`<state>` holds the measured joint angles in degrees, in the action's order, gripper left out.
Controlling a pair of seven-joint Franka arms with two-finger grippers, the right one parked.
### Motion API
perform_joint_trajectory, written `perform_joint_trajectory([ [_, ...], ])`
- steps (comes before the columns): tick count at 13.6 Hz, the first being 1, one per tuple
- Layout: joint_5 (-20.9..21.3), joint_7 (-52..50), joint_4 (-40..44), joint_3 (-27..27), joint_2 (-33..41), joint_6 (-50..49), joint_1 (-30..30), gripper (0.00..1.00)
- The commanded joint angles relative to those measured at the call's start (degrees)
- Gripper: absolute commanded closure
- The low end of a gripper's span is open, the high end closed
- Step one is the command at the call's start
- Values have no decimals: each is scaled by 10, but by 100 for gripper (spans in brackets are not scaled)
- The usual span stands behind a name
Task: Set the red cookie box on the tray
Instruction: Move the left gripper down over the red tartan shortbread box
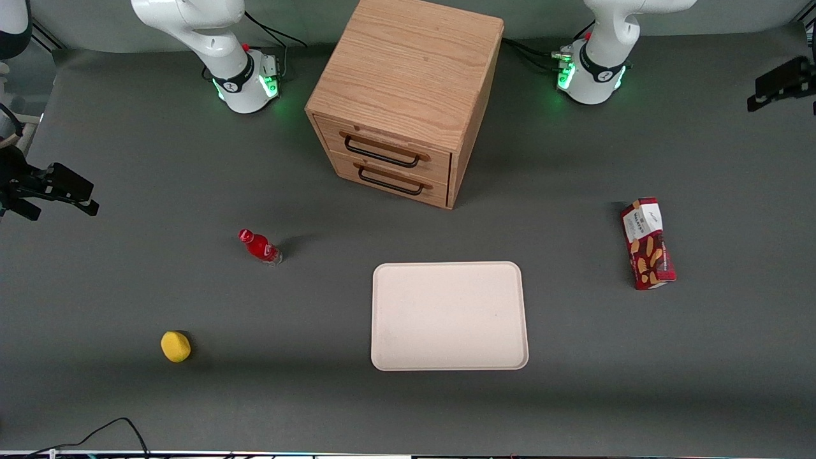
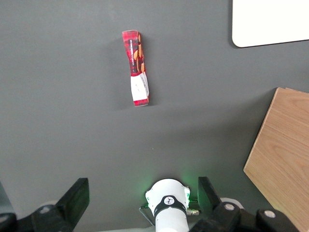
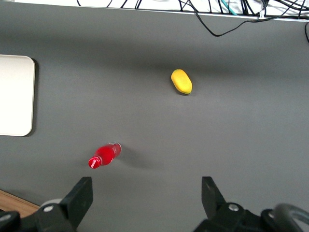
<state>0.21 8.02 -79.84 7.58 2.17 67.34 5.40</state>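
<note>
Grey table (image 1: 127, 159) with the red cookie box (image 1: 648, 244) lying flat toward the working arm's end, apart from the tray (image 1: 449, 315).

Dark matting covers the whole table; a wooden drawer cabinet (image 1: 408, 95) stands between the two arm bases, and the cream-white tray lies in front of its drawers, nearer the front camera. The red cookie box (image 2: 136, 68) rests on its broad face with its white label end pointing toward the arm bases, well apart from the tray (image 2: 270, 21). The gripper (image 2: 142, 200) hangs high above the table near the working arm's base, its jaws spread wide with nothing between them. Toward the parked arm's end stand a small red bottle (image 1: 259, 246) and, nearer the camera, a yellow lemon (image 1: 175, 346).
</note>
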Motion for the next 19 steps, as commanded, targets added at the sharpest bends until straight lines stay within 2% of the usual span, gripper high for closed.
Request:
perform_joint_trajectory([
  [1, 7, 9, 19, -2, -15, -15, 4, 0],
  [5, 21, 1, 0, -2, -33, -8, 5, 0],
  [7, 40, 3, -47, -2, -58, 47, 5, 0],
  [12, 48, 18, -315, 11, -90, 397, 1, 0],
  [17, 46, 18, -416, 16, -187, 640, -7, 0],
  [18, 40, 17, -438, 16, -200, 693, -7, 20],
  [19, 31, 12, -460, 16, -206, 736, -8, 71],
])
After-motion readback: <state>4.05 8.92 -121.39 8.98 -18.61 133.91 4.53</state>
